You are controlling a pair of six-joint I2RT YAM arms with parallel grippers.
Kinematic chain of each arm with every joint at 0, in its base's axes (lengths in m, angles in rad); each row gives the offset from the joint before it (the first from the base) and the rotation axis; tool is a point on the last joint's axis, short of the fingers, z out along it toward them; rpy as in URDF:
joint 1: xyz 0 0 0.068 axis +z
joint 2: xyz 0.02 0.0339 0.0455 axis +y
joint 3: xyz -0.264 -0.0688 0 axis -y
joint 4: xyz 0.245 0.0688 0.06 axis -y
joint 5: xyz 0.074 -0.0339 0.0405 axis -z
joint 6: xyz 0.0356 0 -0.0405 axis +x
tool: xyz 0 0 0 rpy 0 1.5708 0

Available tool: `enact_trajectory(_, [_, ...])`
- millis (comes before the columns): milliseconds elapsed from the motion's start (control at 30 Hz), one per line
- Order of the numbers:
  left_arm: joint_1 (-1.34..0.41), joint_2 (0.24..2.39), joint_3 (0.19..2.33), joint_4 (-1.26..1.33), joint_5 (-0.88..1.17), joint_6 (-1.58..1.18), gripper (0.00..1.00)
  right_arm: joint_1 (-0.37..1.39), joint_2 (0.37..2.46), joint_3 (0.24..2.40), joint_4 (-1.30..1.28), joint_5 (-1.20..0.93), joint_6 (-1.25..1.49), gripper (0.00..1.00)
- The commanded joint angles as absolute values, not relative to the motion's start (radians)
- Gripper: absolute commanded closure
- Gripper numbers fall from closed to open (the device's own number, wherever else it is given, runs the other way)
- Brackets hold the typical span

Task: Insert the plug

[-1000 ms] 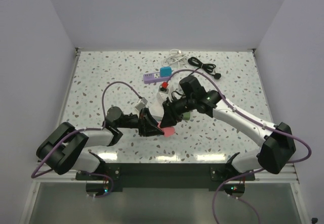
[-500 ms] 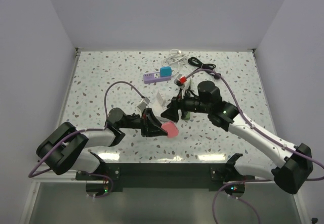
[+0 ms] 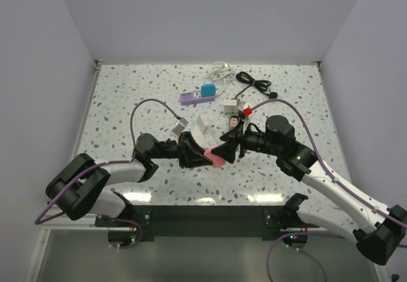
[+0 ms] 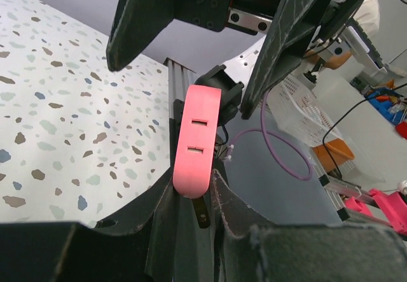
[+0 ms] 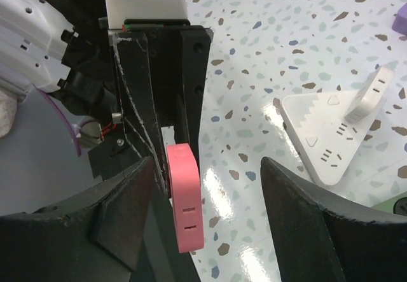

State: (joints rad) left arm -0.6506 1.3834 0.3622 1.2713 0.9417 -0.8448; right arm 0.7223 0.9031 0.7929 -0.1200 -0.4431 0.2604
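My left gripper (image 3: 194, 155) is shut on a flat pink plug (image 3: 215, 159) and holds it on edge well above the table. In the left wrist view the plug (image 4: 197, 139) stands between my fingers, with a metal prong (image 4: 201, 211) below it. My right gripper (image 3: 229, 149) is open. Its jaws stand either side of the pink plug (image 5: 186, 199), which is close to the left finger (image 5: 121, 218). The white triangular socket block (image 3: 202, 128) lies on the table behind both grippers. It also shows in the right wrist view (image 5: 331, 135).
A purple power strip (image 3: 188, 97) with a blue plug (image 3: 208, 90) lies at the back. A white cable (image 3: 219, 72) and a black cable (image 3: 254, 81) are behind it. A white adapter (image 3: 236, 107) sits near the right arm.
My right arm has drawn back toward the near right, and its open gripper has risen next to the pink plug. The left gripper has shifted the plug slightly right.
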Motion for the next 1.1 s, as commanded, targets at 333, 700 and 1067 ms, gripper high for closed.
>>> enact_trajectory(333, [-0.65,1.342,0.403,1.499,0.919,-0.798,1.0,0.724,0.907,0.741,-0.086,-0.584,0.267,0.33])
enact_trajectory(700, [-0.65,1.344,0.396,1.523,0.959,-0.802,1.0,0.726,0.923,0.729,-0.061,-0.575,0.268,1.0])
enact_trajectory(1067, [-0.652,1.367,0.394,1.575,1.087,-0.827,0.58,0.724,0.939,0.765,-0.077,-0.578,0.275,1.0])
